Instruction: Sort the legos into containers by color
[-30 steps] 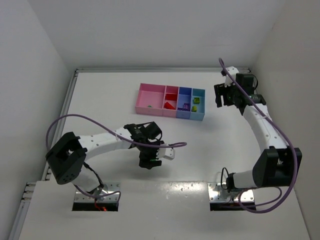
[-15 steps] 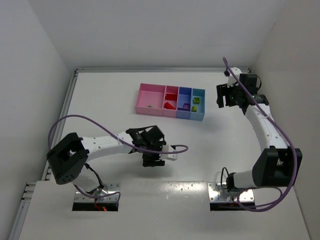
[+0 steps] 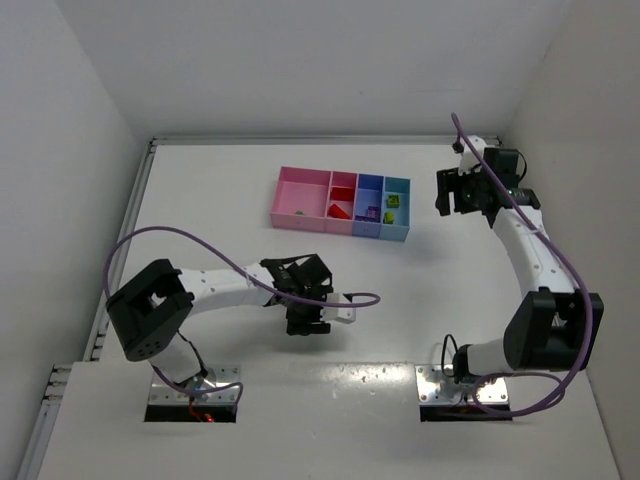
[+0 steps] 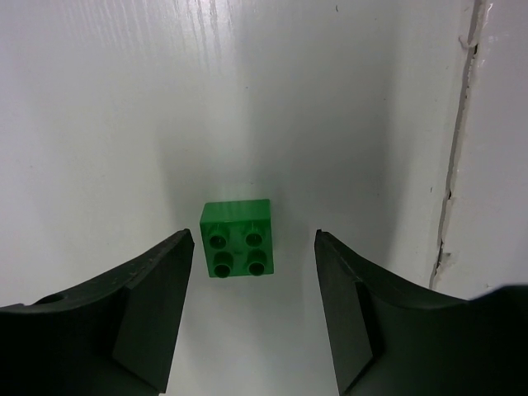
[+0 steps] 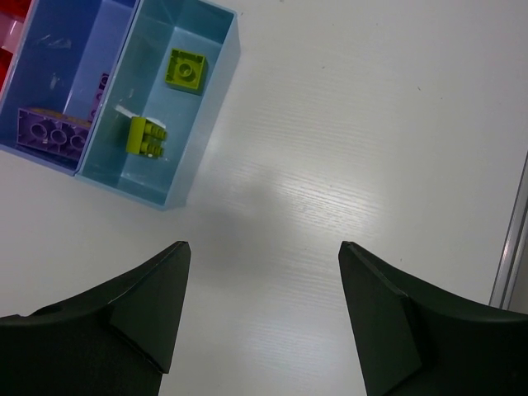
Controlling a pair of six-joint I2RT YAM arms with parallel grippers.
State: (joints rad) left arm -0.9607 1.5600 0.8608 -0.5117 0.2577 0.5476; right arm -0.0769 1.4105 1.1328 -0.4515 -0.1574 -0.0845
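Between fingers of spread left gripper [image 4: 253, 239]: green lego [image 4: 238, 241], studs up, on counter [image 4: 124, 99], touching neither. Right gripper [image 5: 264, 247]: spread, empty; ahead-left of it, light blue bin [image 5: 194, 124] with two yellow-green legos [image 5: 186, 70].

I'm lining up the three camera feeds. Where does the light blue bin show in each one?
Top view: the light blue bin is at the right end of the row of bins, upper middle.
Right wrist view: the light blue bin is at the upper left, with two yellow-green bricks inside.
Left wrist view: not in it; only a green brick shows.
Shared landmark: the purple brick in the bin next door, in the top and right wrist views.
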